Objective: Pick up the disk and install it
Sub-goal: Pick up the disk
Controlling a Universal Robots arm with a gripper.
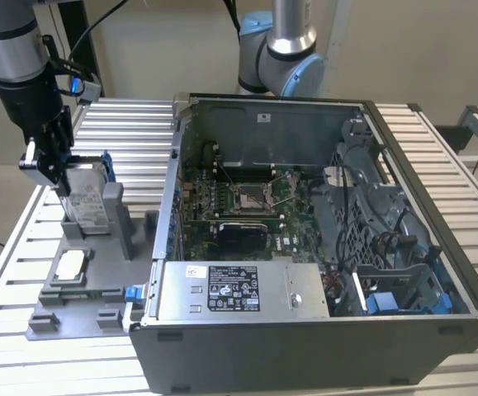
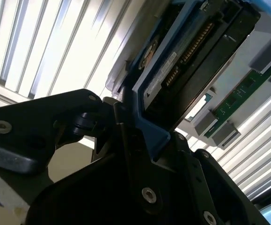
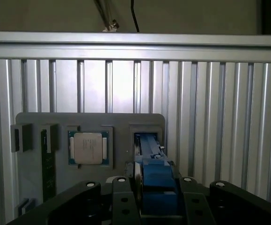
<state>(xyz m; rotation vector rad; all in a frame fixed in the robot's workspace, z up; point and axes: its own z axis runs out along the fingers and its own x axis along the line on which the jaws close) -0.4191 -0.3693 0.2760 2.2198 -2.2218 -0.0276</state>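
- At the table's [image 1: 131, 124] edge on the exterior view's left, the arm hangs straight down over a grey fixture block [image 1: 98, 285].
- The gripper [image 1: 57, 169] comes at the disk [image 1: 88, 202] from above. In the first wrist view its fingers [image 3: 136, 187] sit either side of the blue carrier frame and press against it, so I judge it to be pinching the disk.
- The disk stands on edge in the block's upright holder with its long axis close to vertical and its label face toward the camera. I cannot tell whether its lower edge has left the slot.
- Just in front of the holder, the small silver chip [image 1: 71, 265] lies flat in its own pocket, untouched.
- Toward the exterior view's right, the open computer case [image 1: 263, 107] lies on its side, with the grey power supply box [image 1: 230, 289] along its near wall.
- The blue-tabbed drive cage [image 1: 387, 272] is in the case's near right corner, well apart from the held disk.
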